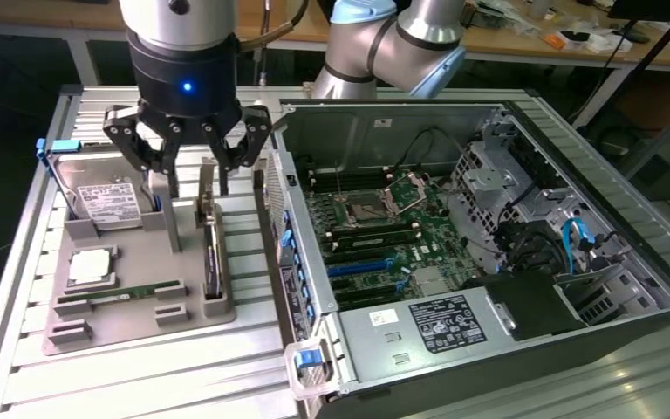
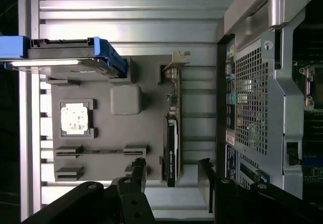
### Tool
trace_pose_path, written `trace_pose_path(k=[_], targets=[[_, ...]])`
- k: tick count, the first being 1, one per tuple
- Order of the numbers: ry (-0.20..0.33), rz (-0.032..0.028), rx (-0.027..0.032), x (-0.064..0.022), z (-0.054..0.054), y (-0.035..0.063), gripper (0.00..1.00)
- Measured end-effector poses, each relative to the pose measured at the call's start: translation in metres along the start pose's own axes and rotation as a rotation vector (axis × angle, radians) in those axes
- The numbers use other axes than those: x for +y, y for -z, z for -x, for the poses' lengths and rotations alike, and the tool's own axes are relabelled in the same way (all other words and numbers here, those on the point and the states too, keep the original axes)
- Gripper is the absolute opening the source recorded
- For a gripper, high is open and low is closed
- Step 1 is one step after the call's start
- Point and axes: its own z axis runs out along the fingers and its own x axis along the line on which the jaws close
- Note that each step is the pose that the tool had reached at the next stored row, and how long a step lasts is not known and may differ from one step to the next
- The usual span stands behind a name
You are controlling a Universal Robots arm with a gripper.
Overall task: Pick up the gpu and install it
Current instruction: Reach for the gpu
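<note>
robotics lab, open pc case (image 1: 365, 131), wooden workbench (image 1: 516, 44)

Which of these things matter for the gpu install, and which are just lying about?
For the job: gpu, gripper open over it, computer case.
Lying about: hard drive, processor, memory stick, grey holder tray.

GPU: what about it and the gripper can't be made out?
Faces of the gpu: edge-on in both views; gripper fingers overlap its bracket end in the exterior view.
Gripper height over the card: neither view gives depth.
Label text on the hard drive: too small, exterior view.
Wrist view: computer case wall hides the expansion slots.
</note>
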Motion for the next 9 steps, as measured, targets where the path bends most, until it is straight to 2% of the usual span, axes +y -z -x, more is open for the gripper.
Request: trace_pose_path(k=[6, 9], targets=[[0.000, -0.0001, 0.0012, -0.0005, 0.0001, -0.0109, 0.54], [0.000, -0.0003, 0.0015, -0.0004, 0.0002, -0.0088, 0.54]])
